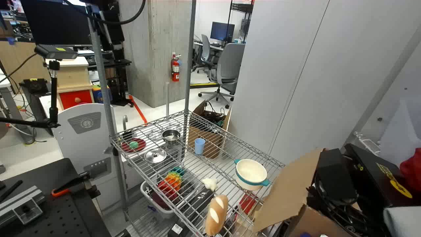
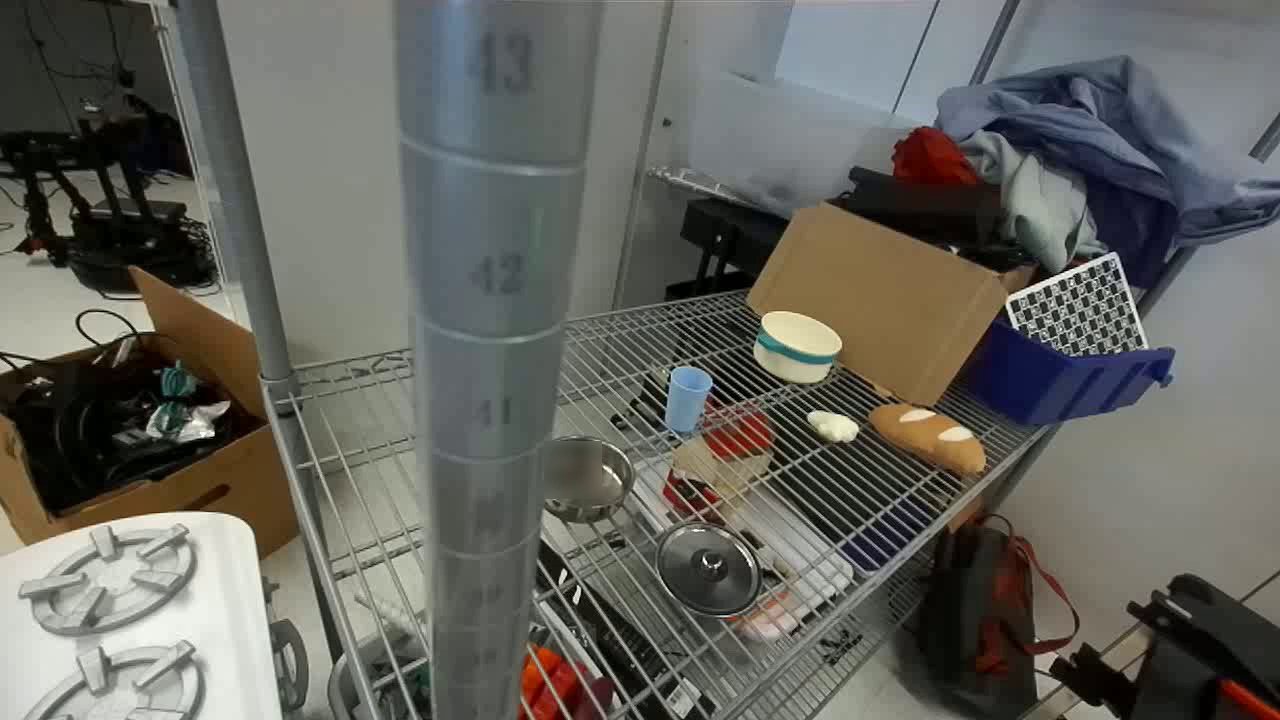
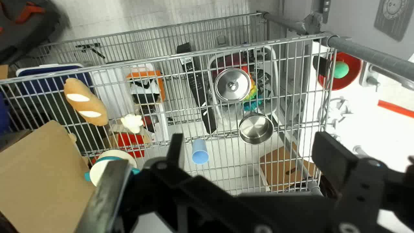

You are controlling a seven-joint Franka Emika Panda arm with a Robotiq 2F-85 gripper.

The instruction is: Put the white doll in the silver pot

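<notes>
The small white doll lies on the wire rack between the bread and the cup; it shows as the white doll [image 1: 210, 183] and the white doll [image 2: 833, 426] in both exterior views and as the white doll [image 3: 132, 123] in the wrist view. The silver pot [image 1: 171, 136] stands upright near a rack corner and looks empty; it also shows as the silver pot [image 2: 587, 482], partly behind a pole, and the silver pot [image 3: 256, 127]. My gripper [image 3: 249, 144] is open and empty in the wrist view, its fingers wide apart above the rack. The doll is left of the fingers.
A blue cup [image 3: 200, 151], a silver lid [image 3: 232, 84], a bread loaf [image 3: 85, 102] and a cream dish with teal handles [image 1: 251, 171] are on the rack. An open cardboard box [image 1: 289, 191] borders the dish. Upright poles [image 2: 495, 300] stand at the rack corners.
</notes>
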